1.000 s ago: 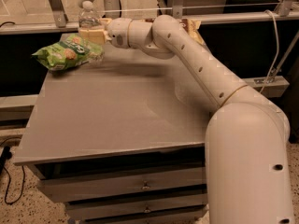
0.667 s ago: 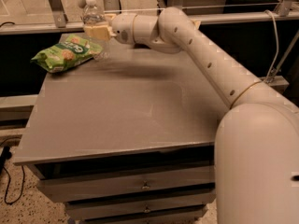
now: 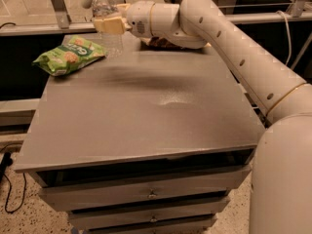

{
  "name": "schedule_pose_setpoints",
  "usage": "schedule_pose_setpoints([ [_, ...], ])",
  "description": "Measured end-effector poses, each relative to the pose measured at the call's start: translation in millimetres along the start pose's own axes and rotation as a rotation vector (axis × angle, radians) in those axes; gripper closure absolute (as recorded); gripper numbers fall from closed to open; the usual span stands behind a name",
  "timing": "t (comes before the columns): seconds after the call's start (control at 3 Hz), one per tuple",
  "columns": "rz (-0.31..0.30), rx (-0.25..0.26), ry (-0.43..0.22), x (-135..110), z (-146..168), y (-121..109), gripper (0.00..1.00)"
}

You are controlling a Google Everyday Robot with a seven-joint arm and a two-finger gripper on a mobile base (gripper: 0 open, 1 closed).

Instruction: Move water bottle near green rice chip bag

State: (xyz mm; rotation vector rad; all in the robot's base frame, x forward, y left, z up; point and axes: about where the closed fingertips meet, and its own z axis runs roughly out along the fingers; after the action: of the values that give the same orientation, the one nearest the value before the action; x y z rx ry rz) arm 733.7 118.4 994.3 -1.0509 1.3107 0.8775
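Note:
The green rice chip bag (image 3: 69,55) lies at the far left corner of the grey cabinet top (image 3: 146,106). The water bottle (image 3: 104,21), clear with a white cap, is held upright in the air just right of the bag near the back edge. My gripper (image 3: 108,24) reaches in from the right at the end of my white arm (image 3: 219,28), and its pale fingers (image 3: 111,25) are closed around the bottle's middle. The bottle's lower part looks faint against the top, but it hangs above the surface.
A brown chip bag (image 3: 161,43) lies behind my wrist at the back edge, mostly hidden. A metal rail (image 3: 34,29) runs behind the cabinet. Drawers (image 3: 151,194) face me below. My arm's body (image 3: 285,174) fills the right side.
The gripper with the bottle has shifted right and away from the green bag, so a gap now shows between bottle and bag. The arm has swung with it.

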Motion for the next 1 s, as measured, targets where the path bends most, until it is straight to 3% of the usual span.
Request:
schedule_pose_setpoints([
  [1.0,0.074,-0.037,-0.048,33,32,10,1.0],
])
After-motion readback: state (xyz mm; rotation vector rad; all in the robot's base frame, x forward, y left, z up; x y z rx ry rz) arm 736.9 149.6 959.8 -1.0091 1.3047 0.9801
